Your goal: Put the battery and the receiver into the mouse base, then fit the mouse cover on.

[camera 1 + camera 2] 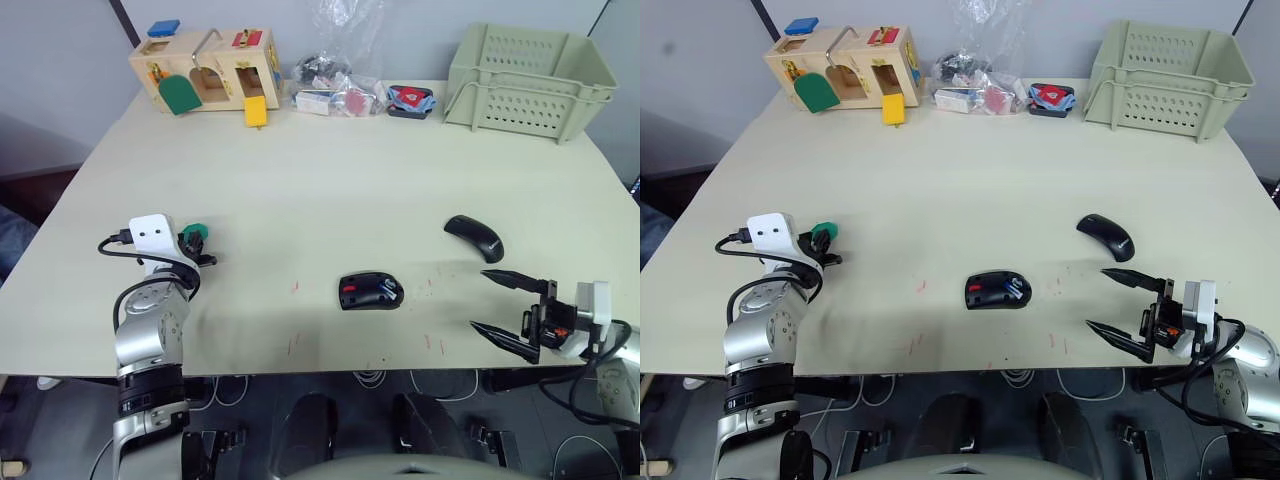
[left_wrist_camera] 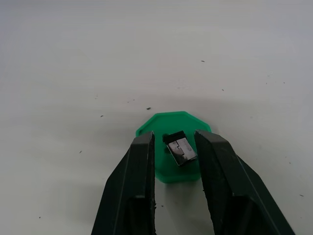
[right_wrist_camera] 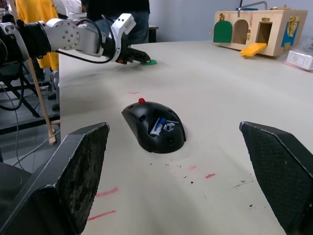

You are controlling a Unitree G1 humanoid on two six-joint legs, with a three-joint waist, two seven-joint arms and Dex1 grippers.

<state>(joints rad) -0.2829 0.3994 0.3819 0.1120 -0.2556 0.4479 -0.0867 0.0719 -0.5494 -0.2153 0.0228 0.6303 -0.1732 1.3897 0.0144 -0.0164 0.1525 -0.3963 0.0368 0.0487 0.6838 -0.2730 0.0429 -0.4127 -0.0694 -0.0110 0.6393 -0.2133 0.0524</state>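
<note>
On the tabletop (image 1: 330, 190) the mouse base (image 1: 370, 291) lies near the front middle, open side up, and the battery (image 3: 157, 126) already sits inside it; we judge the base light but stiff, likely to slide on the smooth surface if we push it sideways. The mouse cover (image 1: 475, 237) lies apart, behind and to the right of the base; it is a thin glossy shell, probably slippery, so we would take it by its two long edges. Our right gripper (image 1: 508, 309) hangs wide open and empty at the front right edge. The smallest thing is the receiver (image 2: 179, 149), a tiny metal-and-black plug resting on a flat green piece (image 2: 172, 147) at the left side. Our left gripper (image 2: 174, 149) has its fingers narrowly apart on both sides of the receiver, not clearly pressing it yet; we think it is hard and very light, best pinched on its flat sides.
</note>
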